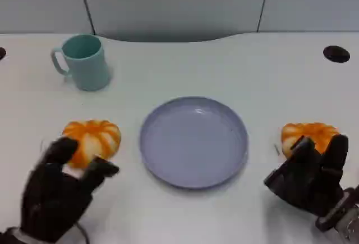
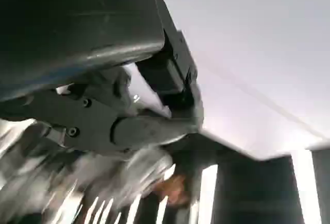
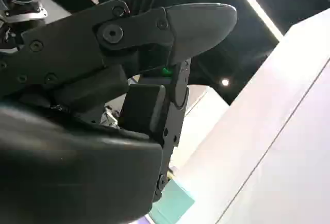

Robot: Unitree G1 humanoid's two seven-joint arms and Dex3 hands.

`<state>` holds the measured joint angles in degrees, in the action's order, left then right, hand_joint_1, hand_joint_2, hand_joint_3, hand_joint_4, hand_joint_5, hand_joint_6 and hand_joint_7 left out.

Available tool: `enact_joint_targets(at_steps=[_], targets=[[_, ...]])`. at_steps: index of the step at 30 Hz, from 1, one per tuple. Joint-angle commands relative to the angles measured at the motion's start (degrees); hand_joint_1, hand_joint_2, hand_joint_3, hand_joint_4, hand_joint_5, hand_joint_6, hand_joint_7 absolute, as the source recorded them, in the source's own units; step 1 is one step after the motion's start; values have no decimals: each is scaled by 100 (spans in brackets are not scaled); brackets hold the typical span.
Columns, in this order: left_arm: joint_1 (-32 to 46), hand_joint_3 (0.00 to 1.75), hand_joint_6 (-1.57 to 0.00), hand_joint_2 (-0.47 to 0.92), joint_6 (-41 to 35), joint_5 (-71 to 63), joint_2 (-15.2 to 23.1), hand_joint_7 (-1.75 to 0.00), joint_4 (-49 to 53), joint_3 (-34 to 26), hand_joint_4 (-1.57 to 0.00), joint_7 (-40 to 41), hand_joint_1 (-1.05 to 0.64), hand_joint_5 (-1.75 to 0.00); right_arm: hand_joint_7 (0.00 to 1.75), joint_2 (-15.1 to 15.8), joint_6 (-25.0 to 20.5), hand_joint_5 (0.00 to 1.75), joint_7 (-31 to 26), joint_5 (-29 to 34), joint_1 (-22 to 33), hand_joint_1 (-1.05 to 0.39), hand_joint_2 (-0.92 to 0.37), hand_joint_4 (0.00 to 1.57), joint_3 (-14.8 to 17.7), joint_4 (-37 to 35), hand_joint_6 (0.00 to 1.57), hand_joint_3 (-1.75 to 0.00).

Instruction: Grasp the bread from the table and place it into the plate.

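A lavender plate point(image 1: 193, 143) lies in the middle of the white table. Two orange, white-striped bread rolls rest on the table, one to each side of it. The left bread point(image 1: 94, 138) sits just beyond my left hand point(image 1: 56, 190), whose fingers are spread, one at the roll's left edge and the thumb just below it. The right bread point(image 1: 309, 134) lies partly hidden behind the raised fingers of my right hand point(image 1: 311, 176), which holds nothing. The left wrist view is blurred and shows my left hand's fingers point(image 2: 154, 126). My right hand's fingers point(image 3: 170, 28) are in the right wrist view.
A teal mug point(image 1: 84, 61) stands at the back left, its handle to the left, and its corner appears in the right wrist view point(image 3: 172, 203). A black round spot point(image 1: 336, 54) marks the table's far right. Grey wall panels rise behind the table's far edge.
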<state>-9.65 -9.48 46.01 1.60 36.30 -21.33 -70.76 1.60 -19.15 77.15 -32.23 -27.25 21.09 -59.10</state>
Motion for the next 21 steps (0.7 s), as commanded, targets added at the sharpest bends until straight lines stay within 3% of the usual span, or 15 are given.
enact_joint_targets(at_steps=[1,10,21], targets=[[414,57,-58,92,-879,-318,278,-25,-104,284,-25,447,-104,-122,1,160,33,8,-35,17,-17,-76,-92,157,4,10,141,-22],[516,56,-57,92,-1335,-257,225,-27,-449,188,-24,753,-105,-123,1,142,255,7,-19,36,-40,-76,-92,157,5,-27,141,-24],[487,57,-56,92,-1189,-383,217,-29,-416,187,-21,658,-105,-127,1,209,-60,9,-62,8,-84,-75,-92,157,-20,-47,141,-21]])
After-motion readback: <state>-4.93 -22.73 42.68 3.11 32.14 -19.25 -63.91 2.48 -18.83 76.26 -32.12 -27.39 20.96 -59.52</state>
